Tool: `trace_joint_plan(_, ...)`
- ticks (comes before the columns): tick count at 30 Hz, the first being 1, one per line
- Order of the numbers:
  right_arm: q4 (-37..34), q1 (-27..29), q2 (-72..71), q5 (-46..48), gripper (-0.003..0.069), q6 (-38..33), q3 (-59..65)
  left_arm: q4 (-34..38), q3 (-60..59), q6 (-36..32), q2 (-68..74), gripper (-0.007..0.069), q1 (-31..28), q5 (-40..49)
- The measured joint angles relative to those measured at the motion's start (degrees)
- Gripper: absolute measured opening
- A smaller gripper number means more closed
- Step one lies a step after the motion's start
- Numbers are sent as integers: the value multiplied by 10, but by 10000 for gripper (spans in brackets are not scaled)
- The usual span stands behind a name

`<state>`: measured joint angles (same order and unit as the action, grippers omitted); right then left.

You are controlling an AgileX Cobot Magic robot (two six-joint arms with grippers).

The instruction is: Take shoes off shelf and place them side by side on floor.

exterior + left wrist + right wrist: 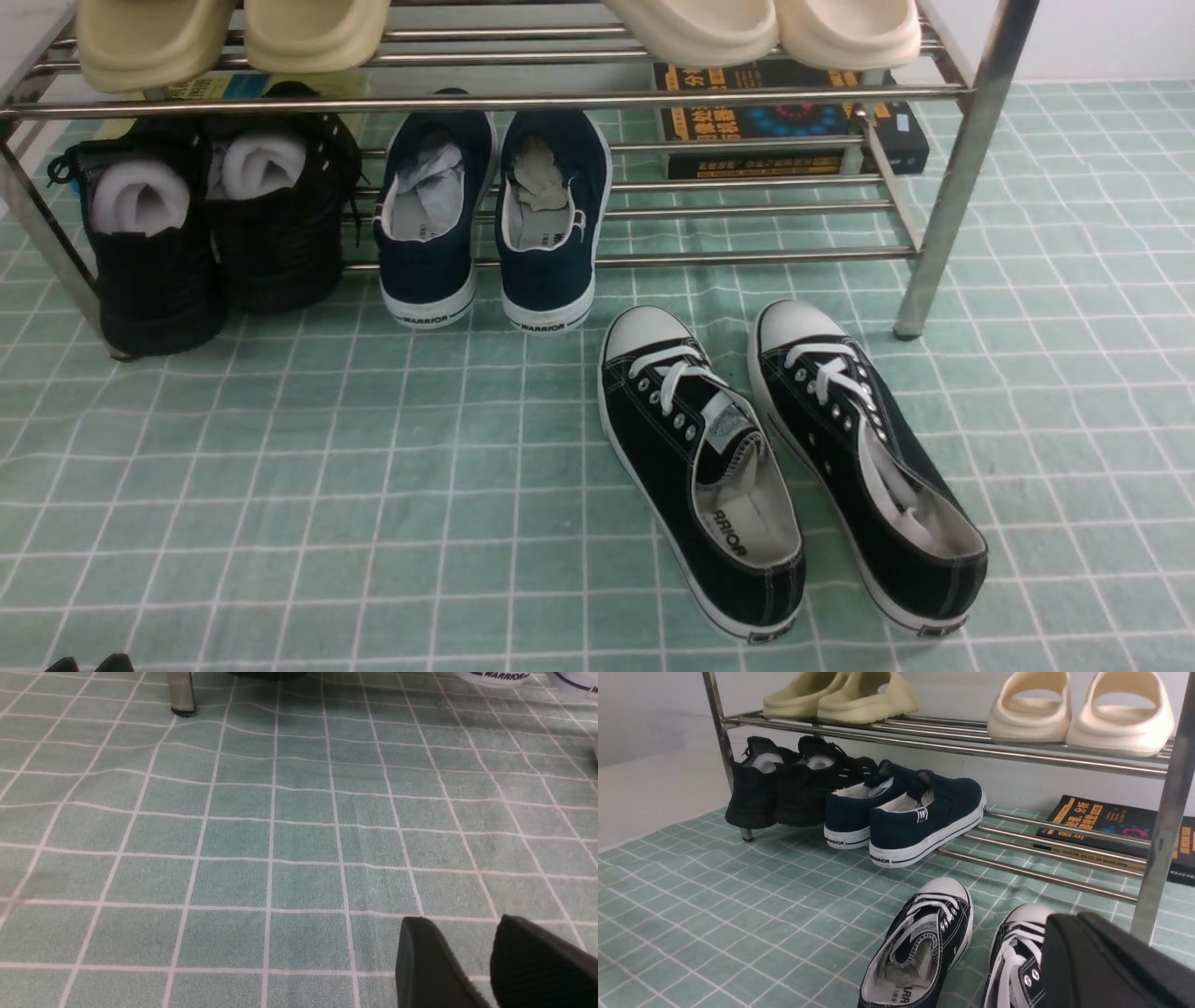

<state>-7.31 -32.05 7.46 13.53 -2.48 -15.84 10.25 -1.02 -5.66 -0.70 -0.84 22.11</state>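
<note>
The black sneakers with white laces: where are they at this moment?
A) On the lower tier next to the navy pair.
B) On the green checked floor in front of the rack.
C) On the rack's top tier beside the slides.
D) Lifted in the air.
B: both black sneakers lie side by side on the floor, toe caps toward the shelf, clear of its bars.

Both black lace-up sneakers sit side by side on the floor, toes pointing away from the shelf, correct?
No: the sneakers sit side by side on the floor, but their toes point toward the shelf, heels away; the front view shows it.
</note>
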Motion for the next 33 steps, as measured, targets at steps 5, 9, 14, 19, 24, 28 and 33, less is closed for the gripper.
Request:
trace_joint_plan(5,0,0,-1,5,-8,0,0,0,0,0,0,243,0,0)
trace_joint_plan(9,0,0,-1,5,-5,0,0,0,0,0,0,243,0,0)
trace_joint_plan(14,0,0,-1,5,0,0,0,0,0,0,0,243,0,0)
trace_joint_plan(19,0,0,-1,5,0,0,0,0,0,0,0,243,0,0)
trace_joint_plan(24,0,0,-1,5,0,0,0,0,0,0,0,243,0,0)
trace_joint_plan(28,0,4,-10,4,1,0,13,0,0,0,0,243,0,0)
trace_joint_plan(33,14,66,-23,0,4,0,59,0,0,0,0,243,0,0)
